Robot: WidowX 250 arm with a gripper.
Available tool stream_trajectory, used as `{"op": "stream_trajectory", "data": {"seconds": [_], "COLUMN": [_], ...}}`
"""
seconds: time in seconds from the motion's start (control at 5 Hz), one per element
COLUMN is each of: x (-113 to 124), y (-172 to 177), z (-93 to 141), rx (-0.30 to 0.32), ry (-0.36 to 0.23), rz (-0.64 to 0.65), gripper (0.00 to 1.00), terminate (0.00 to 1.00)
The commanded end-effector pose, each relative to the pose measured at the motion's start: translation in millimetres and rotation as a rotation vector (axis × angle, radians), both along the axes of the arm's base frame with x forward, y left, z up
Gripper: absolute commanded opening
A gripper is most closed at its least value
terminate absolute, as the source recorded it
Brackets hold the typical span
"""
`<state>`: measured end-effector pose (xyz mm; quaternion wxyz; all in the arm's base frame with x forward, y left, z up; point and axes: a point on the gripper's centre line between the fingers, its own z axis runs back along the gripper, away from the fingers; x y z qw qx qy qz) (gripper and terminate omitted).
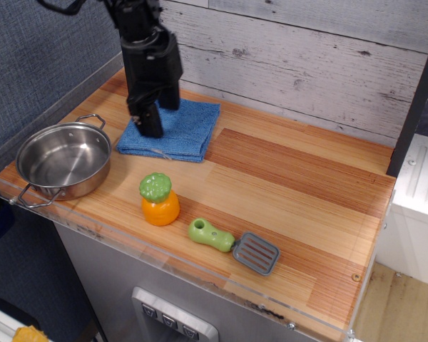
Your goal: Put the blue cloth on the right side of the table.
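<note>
The black robot arm reaches down near the bench's back-left corner, its black gripper [151, 122] pointing downward, fingers nearly together.

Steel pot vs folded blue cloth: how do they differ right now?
The round, shiny steel pot with loop handles is rigid and hollow; the folded blue terry cloth is soft, flat and roughly square. The pot sits at the front-left corner, untouched; the cloth lies further back, with the black gripper over it. Both rest on the wooden table.
</note>
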<state>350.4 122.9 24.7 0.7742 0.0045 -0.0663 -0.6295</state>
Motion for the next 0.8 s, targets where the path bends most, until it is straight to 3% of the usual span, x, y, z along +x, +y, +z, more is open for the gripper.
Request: {"op": "stream_trajectory", "data": {"seconds": [0.0, 0.6], "x": [3.9, 17.1], "y": [6.9, -28.0], "z": [3.5, -4.2], "rx": [0.016, -0.008], "ry": [-0.028, -0.017], "rz": [0.012, -0.035], "gripper": [1.0, 1.0], "terminate": [0.0, 0.0]}}
